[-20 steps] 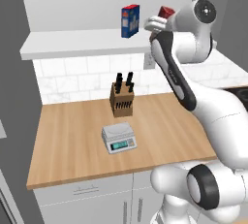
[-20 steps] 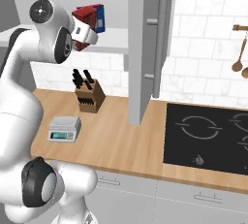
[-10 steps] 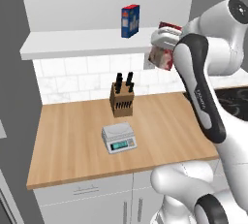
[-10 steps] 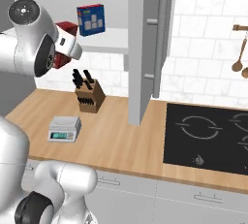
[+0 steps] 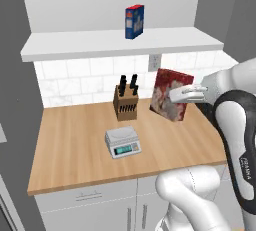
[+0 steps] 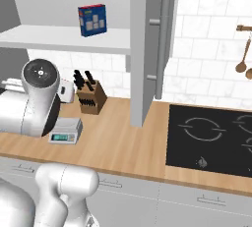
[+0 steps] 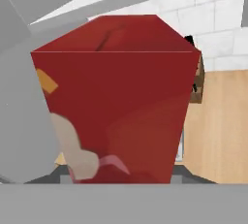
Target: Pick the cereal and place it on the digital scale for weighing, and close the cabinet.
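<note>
The cereal (image 5: 170,95) is a tall red box with a white and pink picture, hanging tilted above the counter, right of the knife block. My gripper (image 5: 176,95) is shut on its right side. The box's red face (image 7: 116,111) takes up most of the hand view. The digital scale (image 5: 122,142) lies flat on the wooden counter, down and left of the box, with nothing on it; from the right side the scale (image 6: 66,130) sits just beside my arm. The cabinet stands open, its grey door (image 6: 145,39) swung out with a long bar handle (image 6: 164,44).
A blue box (image 5: 134,21) stands on the cabinet's white shelf (image 5: 125,42). The knife block (image 5: 126,104) is behind the scale. A black stovetop (image 6: 211,137) lies right of the open door, and wooden utensils (image 6: 243,59) hang on the tiled wall. The other grey door (image 5: 15,100) stands at the left.
The arm has lowered the cereal from shelf height down to just above the counter, right of the knife block. The cabinet door has not moved.
</note>
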